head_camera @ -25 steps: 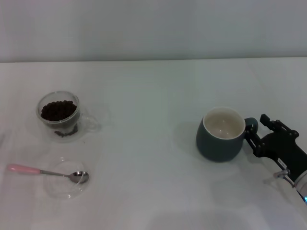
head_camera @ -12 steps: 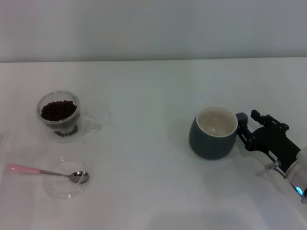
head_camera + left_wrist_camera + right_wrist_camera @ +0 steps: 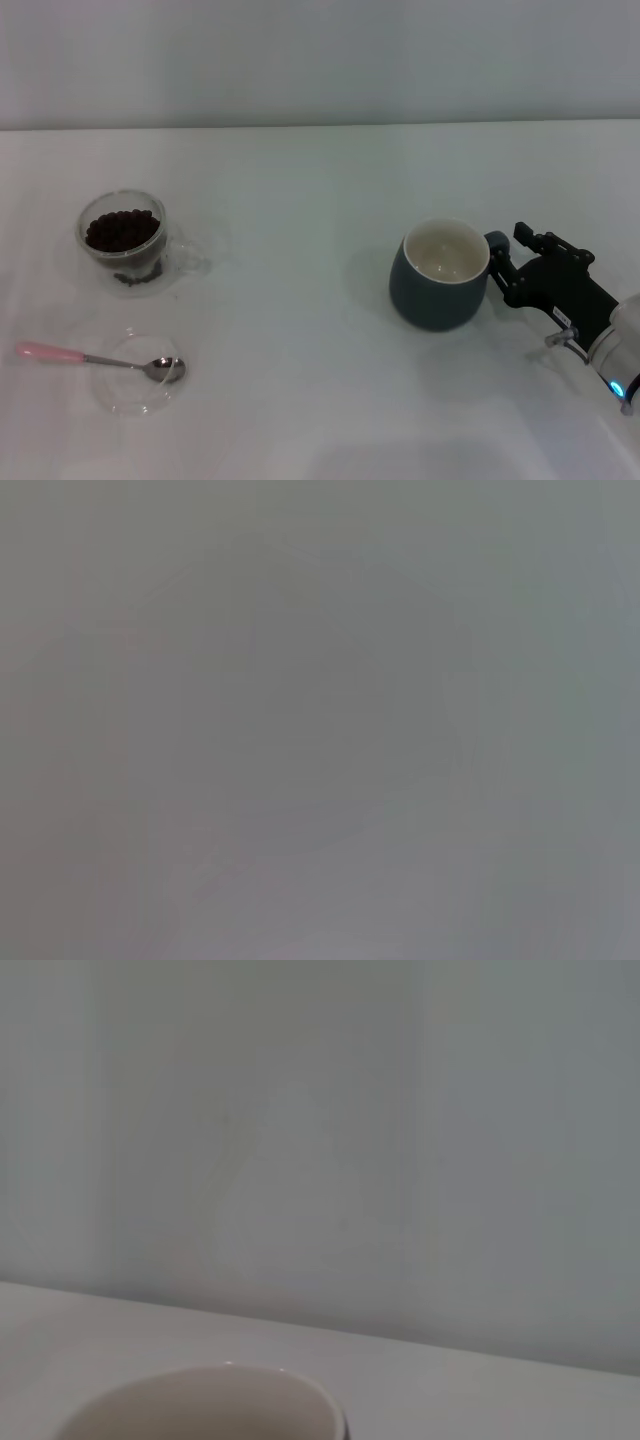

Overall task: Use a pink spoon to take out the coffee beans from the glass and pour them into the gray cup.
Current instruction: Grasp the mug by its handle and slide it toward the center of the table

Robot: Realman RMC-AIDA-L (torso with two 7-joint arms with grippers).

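**Right gripper closing on the gray cup's handle**

The right gripper point(image 3: 505, 268) reached in low from the right edge of the table point(image 3: 320, 190) in the head view, its black jaws still half open at the loop handle of the gray cup point(image 3: 438, 274). The cup's body sat directly ahead of the jaws, on their far-left side, upright, its cream inside bare. In the right wrist view only the pale rim of the gray cup point(image 3: 200, 1405) showed, just beyond where the jaws would be, with the plain wall behind it; the fingers themselves did not appear there.

The remaining task things lay well apart from the jaws, across the table to the left. Nearest the front edge was the pink spoon point(image 3: 100, 359), its metal bowl resting in a flat clear saucer point(image 3: 132, 373) and its pink handle sticking out over the saucer's rim, pointing away from the gripper. Farther back stood the glass point(image 3: 125, 241), upright, its clear side handle turned toward the gripper's side, with the coffee beans point(image 3: 121, 230) heaped inside it.

The left gripper was out of sight; its wrist view was a blank gray field.
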